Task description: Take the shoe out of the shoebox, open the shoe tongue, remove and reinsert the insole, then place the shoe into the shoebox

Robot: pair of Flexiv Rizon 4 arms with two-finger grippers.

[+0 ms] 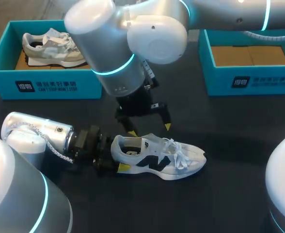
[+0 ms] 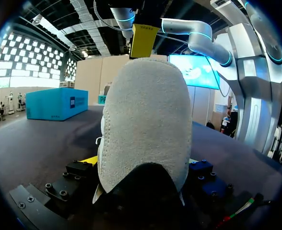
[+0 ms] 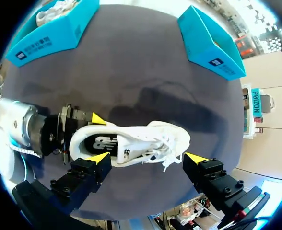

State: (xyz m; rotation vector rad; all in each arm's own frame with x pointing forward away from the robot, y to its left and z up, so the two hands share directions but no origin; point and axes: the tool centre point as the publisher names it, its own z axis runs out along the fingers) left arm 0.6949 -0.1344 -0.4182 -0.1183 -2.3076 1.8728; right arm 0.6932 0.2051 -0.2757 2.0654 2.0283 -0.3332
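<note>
Surface (image 1: 229, 194): dark charcoal, matte and flat, spread wide across the head view. Same surface (image 3: 146, 62) in the right wrist view: faint creases on the bare stretch, with a soft-edged patch of darker shadow near its middle. Same surface (image 2: 35, 143) in the left wrist view: dull, even sheen under light from above, paler toward the far edge.

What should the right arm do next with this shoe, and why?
Probably lower the right gripper, which hangs open above the shoe, onto the tongue. The left gripper clamps the heel on the table, and the tongue does not look pulled open yet.
</note>
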